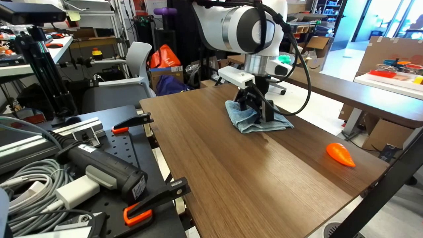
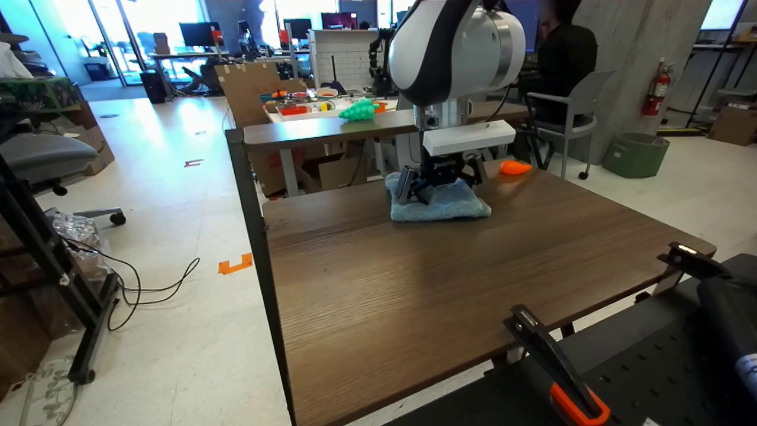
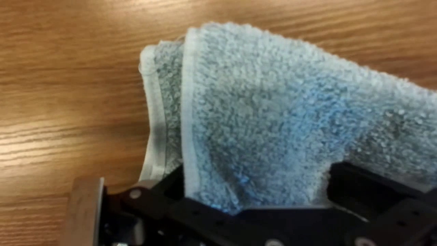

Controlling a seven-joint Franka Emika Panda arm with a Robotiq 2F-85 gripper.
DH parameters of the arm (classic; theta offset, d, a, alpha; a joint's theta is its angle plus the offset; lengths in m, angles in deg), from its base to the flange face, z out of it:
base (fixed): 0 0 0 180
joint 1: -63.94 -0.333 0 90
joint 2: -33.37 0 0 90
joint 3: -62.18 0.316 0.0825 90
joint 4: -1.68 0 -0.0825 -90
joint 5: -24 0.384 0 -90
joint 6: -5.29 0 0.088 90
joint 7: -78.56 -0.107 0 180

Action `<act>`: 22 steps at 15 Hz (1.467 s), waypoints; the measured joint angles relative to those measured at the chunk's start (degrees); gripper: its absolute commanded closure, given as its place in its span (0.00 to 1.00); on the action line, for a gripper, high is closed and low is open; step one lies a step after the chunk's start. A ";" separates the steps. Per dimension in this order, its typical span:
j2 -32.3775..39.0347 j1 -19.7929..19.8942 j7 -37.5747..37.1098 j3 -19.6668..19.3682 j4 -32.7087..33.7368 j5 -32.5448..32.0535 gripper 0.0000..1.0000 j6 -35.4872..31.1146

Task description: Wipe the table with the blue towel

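Blue towel [image 2: 440, 210] lies folded on the dark wood-grain worktop [image 2: 449, 284]; the pincer [image 2: 442, 188] points down over it, spread wide, clasping nothing; an orange teardrop-shaped object [image 1: 340, 154] rests apart.

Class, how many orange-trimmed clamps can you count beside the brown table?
2. In an exterior view, the near clamp and the far clamp lie along the edge of the dark bench, pointing toward the brown table. More could be hidden.

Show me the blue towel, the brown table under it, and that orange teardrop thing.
Blue towel [image 3: 252, 102]: in the wrist view, on its upper layer.
Brown table [image 2: 449, 290]: in an exterior view, on bare tabletop.
Orange teardrop thing [image 1: 340, 154]: in an exterior view, on its middle.
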 measured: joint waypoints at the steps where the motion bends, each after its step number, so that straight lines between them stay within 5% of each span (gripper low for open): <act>1: 0.86 0.49 -0.01 -0.09 1.52 0.89 0.00 0.08; 9: 0.85 -2.08 3.03 0.41 0.26 0.75 0.00 -0.94; 15: -5.19 -8.32 4.09 -1.39 -12.20 -9.15 0.00 -7.43; 22: -13.00 -8.55 6.08 -6.91 -26.23 -16.34 0.00 -7.85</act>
